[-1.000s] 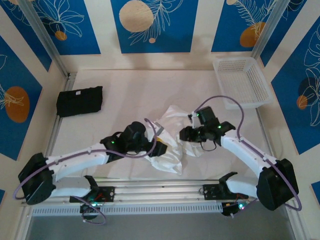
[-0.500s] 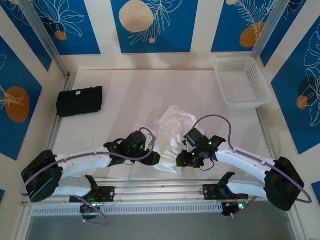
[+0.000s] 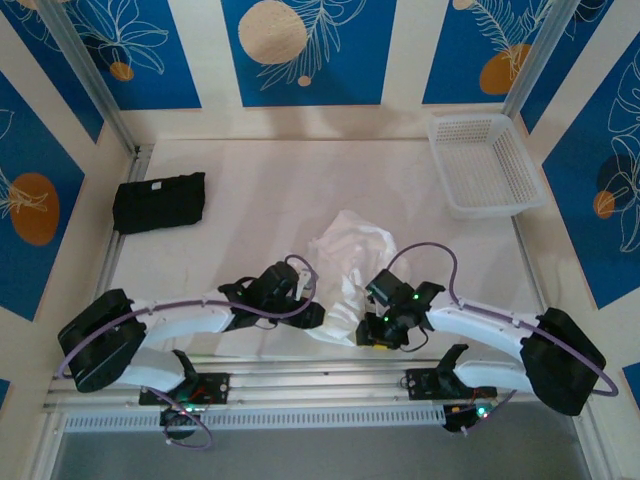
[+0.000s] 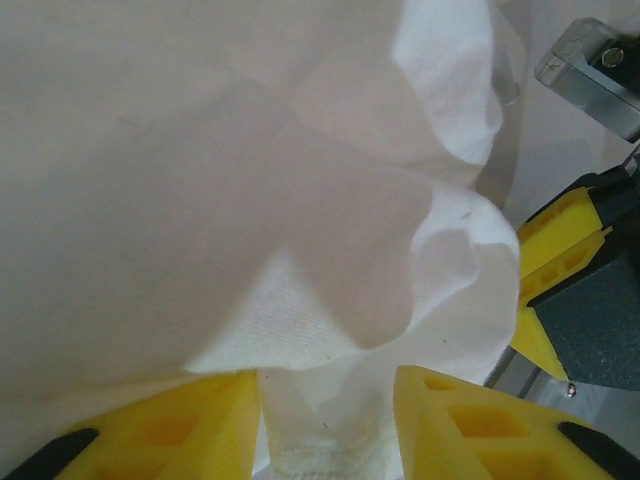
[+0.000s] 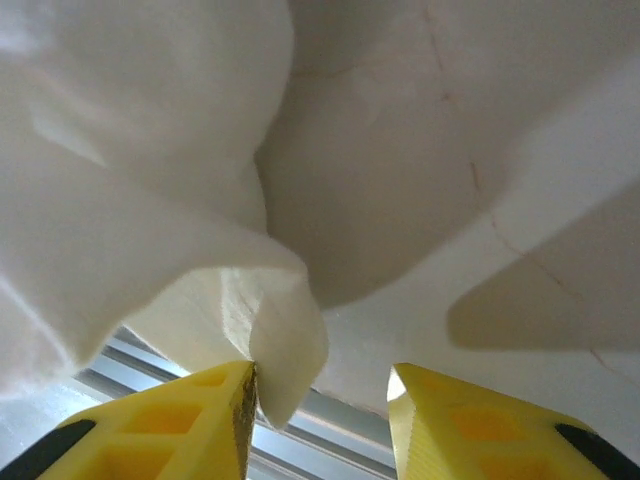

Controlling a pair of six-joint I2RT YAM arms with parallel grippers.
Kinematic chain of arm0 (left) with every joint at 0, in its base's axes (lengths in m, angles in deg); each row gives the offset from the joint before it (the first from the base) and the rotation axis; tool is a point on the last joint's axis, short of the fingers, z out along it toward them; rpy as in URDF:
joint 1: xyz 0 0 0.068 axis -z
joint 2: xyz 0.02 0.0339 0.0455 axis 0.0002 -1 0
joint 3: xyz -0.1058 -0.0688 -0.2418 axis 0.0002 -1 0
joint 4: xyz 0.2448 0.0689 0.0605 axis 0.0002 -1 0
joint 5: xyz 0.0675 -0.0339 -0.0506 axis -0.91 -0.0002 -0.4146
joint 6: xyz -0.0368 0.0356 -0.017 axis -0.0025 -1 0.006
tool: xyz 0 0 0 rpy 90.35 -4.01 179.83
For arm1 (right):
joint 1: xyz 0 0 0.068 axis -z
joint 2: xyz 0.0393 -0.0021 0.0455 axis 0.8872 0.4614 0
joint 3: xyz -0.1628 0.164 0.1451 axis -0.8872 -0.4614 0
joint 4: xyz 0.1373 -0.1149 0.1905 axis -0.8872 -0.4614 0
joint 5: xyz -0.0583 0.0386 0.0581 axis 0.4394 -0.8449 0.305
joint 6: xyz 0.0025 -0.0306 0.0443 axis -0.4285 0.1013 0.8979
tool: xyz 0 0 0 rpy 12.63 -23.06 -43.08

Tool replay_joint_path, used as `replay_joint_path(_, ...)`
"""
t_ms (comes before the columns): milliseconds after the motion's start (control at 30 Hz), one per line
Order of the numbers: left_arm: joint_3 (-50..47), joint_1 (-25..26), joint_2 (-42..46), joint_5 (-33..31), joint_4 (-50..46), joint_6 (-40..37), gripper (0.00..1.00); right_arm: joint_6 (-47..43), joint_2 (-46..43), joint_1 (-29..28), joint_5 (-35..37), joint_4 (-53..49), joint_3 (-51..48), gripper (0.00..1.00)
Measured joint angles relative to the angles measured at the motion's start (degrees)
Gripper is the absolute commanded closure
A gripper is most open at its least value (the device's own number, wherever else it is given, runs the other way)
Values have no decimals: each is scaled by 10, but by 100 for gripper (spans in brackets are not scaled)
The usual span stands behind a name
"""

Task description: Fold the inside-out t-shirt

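Here, a pale mark on the black garment is too small to be read. The white table is enclosed by blue leaf-printed panels; a white basket is placed far right. The inside-out t-shirt lies crumpled near the front rail. In the wrist views, cloth fills the parted left gripper, and a clamp cannot be told; the right gripper is parted, with a fold touching one finger.

a black cloth lies folded at the left side of the white table. a white basket sits at the far right. the walls are blue with flowers.
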Motion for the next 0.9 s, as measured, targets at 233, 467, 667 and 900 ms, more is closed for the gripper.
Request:
replay_joint_path(233,0,0,-2,-3,-4,2,85,-4,12,-2,-5,30,0,93)
replay_joint_path(467,-4,-8,5,-8,-11,2,100,-24,-4,-1,7,0,13,100)
replay_joint_path(667,-21,-39,69,-2,-11,18,100,-61,-41,25,19,-50,54,100)
replay_joint_path(900,-32,-103,160,9,-22,44,100,-124,-100,63,19,-87,106,100)
